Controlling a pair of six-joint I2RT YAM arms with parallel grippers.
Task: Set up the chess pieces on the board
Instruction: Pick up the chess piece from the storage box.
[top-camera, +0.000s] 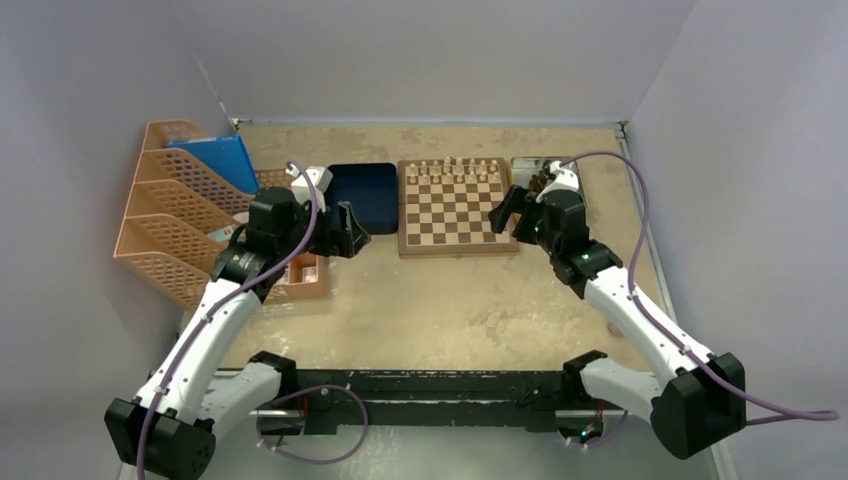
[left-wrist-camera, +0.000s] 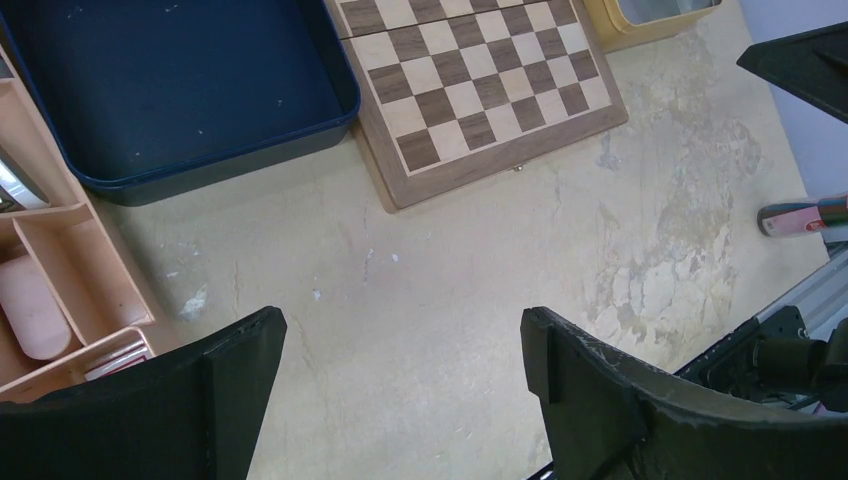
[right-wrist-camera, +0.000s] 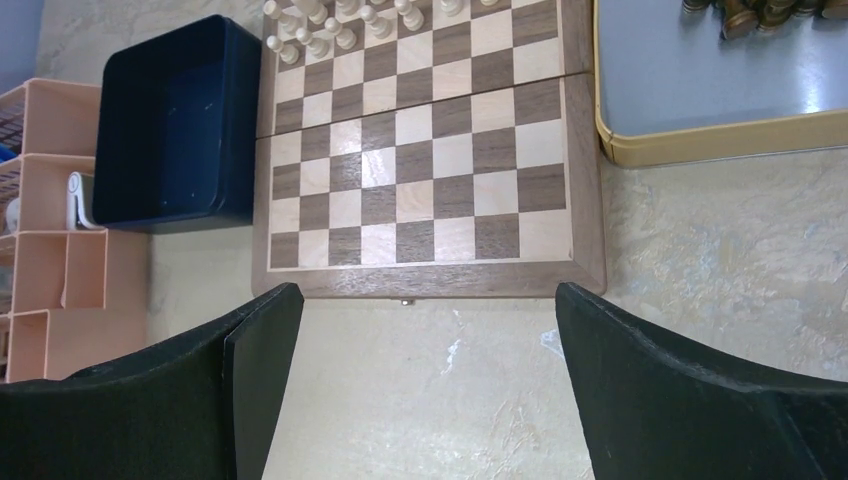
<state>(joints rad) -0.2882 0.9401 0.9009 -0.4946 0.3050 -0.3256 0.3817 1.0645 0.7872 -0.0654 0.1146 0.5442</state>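
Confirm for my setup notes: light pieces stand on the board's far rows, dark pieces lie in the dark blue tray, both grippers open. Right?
Not quite: the dark pieces lie in the silver metal tray right of the board, as the right wrist view shows. The rest stands.

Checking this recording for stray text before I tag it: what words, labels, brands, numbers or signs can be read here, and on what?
None can be read.
The board has no letters or numbers on its border; the blue tray, the metal tray and the orange organisers look plain.
A pink-and-silver item at the edge of the left wrist view is too blurred to tell.
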